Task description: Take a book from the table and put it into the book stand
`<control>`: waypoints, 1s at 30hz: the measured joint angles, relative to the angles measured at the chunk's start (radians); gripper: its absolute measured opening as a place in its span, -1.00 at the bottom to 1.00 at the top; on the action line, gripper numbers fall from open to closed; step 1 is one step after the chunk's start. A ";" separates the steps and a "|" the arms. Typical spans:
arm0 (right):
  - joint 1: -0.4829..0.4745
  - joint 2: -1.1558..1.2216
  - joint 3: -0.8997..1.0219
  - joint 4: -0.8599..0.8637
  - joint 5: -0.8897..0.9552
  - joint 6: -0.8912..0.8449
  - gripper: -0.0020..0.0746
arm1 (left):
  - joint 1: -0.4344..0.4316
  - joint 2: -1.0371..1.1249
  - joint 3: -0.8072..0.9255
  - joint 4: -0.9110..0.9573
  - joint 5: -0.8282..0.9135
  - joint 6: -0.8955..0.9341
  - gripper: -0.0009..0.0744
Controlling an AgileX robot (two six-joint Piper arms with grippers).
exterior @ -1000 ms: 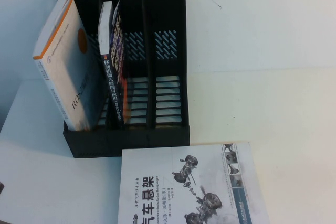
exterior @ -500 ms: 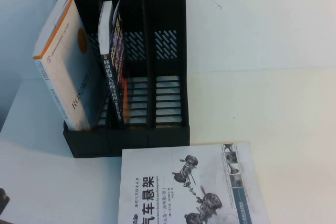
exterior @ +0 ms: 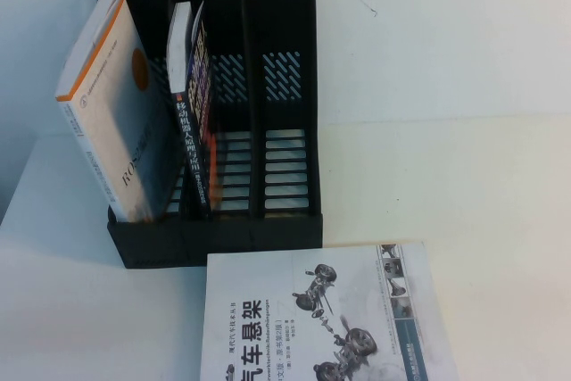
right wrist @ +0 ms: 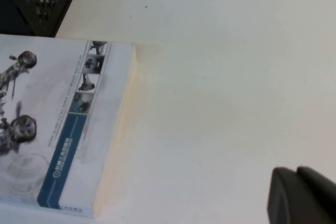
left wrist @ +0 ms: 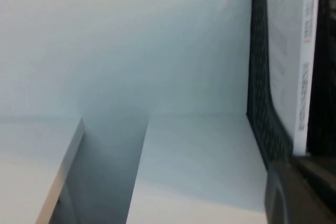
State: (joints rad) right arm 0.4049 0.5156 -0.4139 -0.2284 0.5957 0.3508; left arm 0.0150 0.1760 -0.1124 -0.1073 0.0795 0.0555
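Note:
The black book stand (exterior: 214,240) stands at the back left of the white table (exterior: 464,176). The black book (exterior: 198,95) with white title characters stands upright in its middle compartment, leaning left. Neither gripper shows in the high view. In the left wrist view my left gripper (left wrist: 287,195) is a dark blurred shape beside the stand's perforated side (left wrist: 260,103). In the right wrist view my right gripper (right wrist: 297,172) is shut and empty over bare table, to the right of the white book.
A white-and-orange book (exterior: 116,122) leans in the stand's left compartment and shows in the left wrist view (left wrist: 289,61). A white car suspension book (exterior: 312,318) lies flat in front of the stand and shows in the right wrist view (right wrist: 58,129).
A dark part of the left arm at the lower left edge of the high view has gone out of sight. The books and the stand have not moved.

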 joint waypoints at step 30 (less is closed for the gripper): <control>0.000 0.000 0.000 0.000 0.000 0.000 -0.95 | 0.049 -0.187 0.137 -0.052 0.272 0.061 -0.98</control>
State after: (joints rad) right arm 0.4049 0.5156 -0.4139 -0.2284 0.5957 0.3508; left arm 0.0642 -0.0113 0.0244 -0.1594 0.3512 0.1161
